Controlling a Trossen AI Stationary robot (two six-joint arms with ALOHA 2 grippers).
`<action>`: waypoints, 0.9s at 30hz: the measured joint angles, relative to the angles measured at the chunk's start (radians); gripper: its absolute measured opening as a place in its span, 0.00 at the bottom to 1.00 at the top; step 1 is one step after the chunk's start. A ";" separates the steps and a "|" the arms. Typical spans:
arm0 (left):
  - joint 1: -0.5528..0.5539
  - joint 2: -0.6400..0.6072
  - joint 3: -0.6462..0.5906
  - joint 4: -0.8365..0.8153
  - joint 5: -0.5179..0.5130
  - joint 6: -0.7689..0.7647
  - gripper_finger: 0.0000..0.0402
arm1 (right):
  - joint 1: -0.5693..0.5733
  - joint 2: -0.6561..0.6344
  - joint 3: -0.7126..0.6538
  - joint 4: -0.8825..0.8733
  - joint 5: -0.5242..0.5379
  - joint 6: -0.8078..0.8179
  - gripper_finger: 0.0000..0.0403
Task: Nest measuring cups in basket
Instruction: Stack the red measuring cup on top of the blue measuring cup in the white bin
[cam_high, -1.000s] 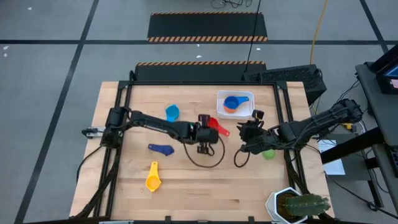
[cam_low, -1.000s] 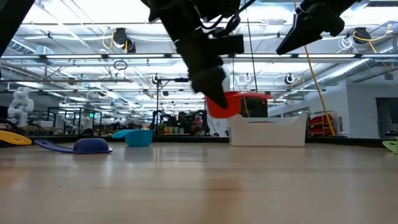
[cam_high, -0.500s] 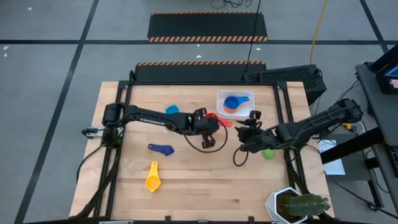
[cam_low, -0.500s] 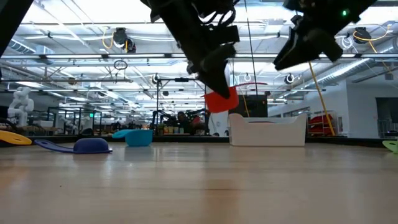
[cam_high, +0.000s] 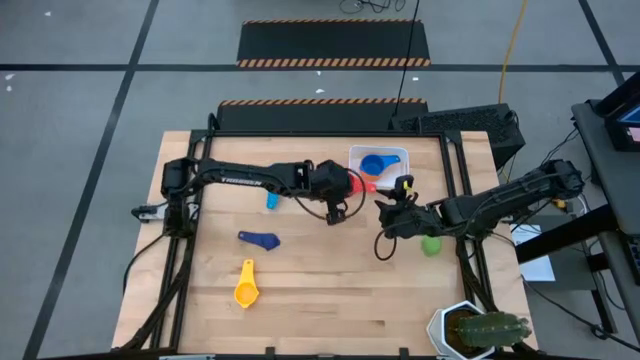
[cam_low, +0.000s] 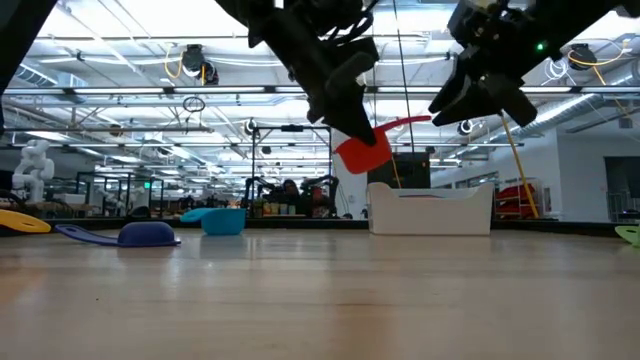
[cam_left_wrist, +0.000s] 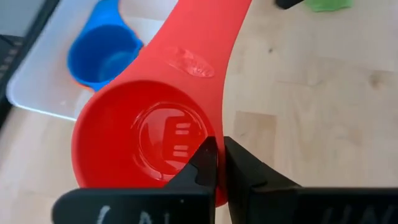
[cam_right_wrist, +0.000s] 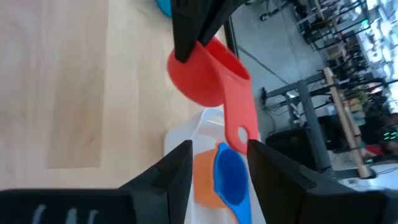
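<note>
Just short of the white basket (cam_high: 353, 168), the left gripper (cam_high: 347, 183) carries the red cup (cam_low: 362, 153) clear of the desk, jaws clamped on its rim, handle pointing toward the basket (right gripper (cam_high: 388, 212) waits nearby, jaws apart).

— How's the light?
— Bright and even from overhead; ceiling lamps glare behind the left gripper (cam_low: 345, 105) in the low view.
— Focus?
— The red cup (cam_left_wrist: 149, 134) is sharp, with a sheen just ahead of the fingertips.
</note>
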 joint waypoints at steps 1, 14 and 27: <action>0.004 0.000 0.000 0.000 0.023 0.000 0.02 | -0.004 0.000 -0.010 0.022 -0.001 -0.032 0.37; 0.010 0.000 0.000 -0.011 0.124 0.016 0.06 | -0.007 0.000 -0.231 0.612 0.018 -0.634 0.35; 0.031 0.001 0.000 0.092 0.038 0.110 0.06 | -0.068 0.000 -0.237 0.680 0.008 -0.305 0.23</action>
